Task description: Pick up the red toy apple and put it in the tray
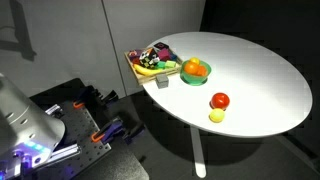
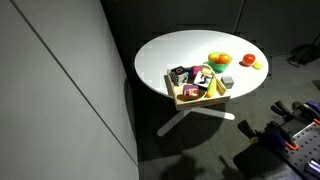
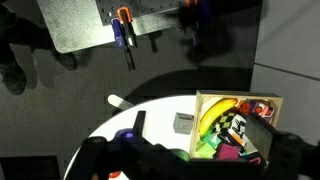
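Red toy apple: The red toy apple is sitting on the round white table, close to the edge. Nothing is holding it or touching it from above.
Yellow ball: A small yellow ball is lying just beside the apple, even closer to the table edge.
Tray: The tray is sitting at another part of the table edge, well apart from the apple. It is holding a heap of dark and bright toy blocks. In the wrist view a yellow banana is lying inside it by the rim.
Green bowl: A green bowl is standing between the tray and the apple, near the tray. An orange fruit is resting in it.
Grey block: A little grey block is lying on the table just beside the tray.
Arm: In an exterior view the robot arm is hanging off to the side of the table, far from the apple.
Gripper: In the wrist view the gripper is looking dark and blurry at the bottom. Its two fingers are standing wide apart and are holding nothing. It is hovering over the table edge near the tray.
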Available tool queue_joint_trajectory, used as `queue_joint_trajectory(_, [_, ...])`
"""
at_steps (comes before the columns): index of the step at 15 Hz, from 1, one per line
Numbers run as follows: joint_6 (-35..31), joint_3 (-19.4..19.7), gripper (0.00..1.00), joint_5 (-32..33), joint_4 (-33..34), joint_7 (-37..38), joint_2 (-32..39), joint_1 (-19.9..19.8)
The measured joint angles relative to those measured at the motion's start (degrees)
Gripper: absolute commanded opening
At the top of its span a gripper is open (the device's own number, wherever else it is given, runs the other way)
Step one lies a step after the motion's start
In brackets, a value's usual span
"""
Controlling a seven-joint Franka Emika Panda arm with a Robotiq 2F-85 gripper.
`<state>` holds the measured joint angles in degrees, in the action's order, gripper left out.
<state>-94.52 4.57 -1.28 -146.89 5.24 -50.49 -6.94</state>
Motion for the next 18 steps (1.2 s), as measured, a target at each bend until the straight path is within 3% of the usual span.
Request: queue_joint_trajectory(18, [-0.7,0.0,1.0,0.0,-0.04,0.01,1.59,-0.13])
